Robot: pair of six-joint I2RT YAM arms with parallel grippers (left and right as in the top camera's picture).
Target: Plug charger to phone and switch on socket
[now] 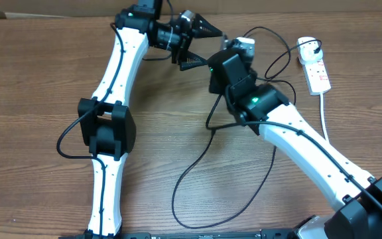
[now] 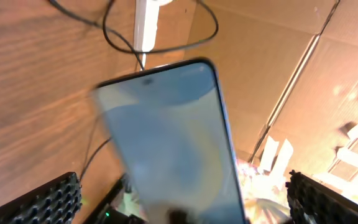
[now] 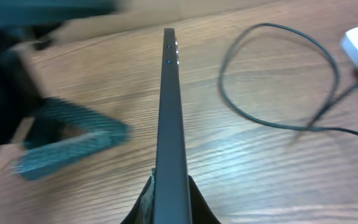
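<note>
The phone [image 2: 173, 143] fills the left wrist view, its light blue screen blurred and facing the camera. In the right wrist view the phone [image 3: 171, 124] is seen edge-on as a dark thin bar, and my right gripper [image 3: 169, 205] is shut on its near end. My left gripper [image 2: 185, 205] is open wide, one finger on each side of the phone and neither touching it. Seen from overhead, both grippers meet at the back middle of the table, left gripper [image 1: 197, 44] facing the right arm. The charger cable [image 1: 270, 50] loops toward the white socket [image 1: 317, 70] at the back right.
More black cable [image 1: 191, 172] trails across the middle of the wooden table toward the front. Cardboard walls [image 2: 278, 56] stand behind the table. The socket's thick white cord [image 1: 325, 113] runs forward along the right arm.
</note>
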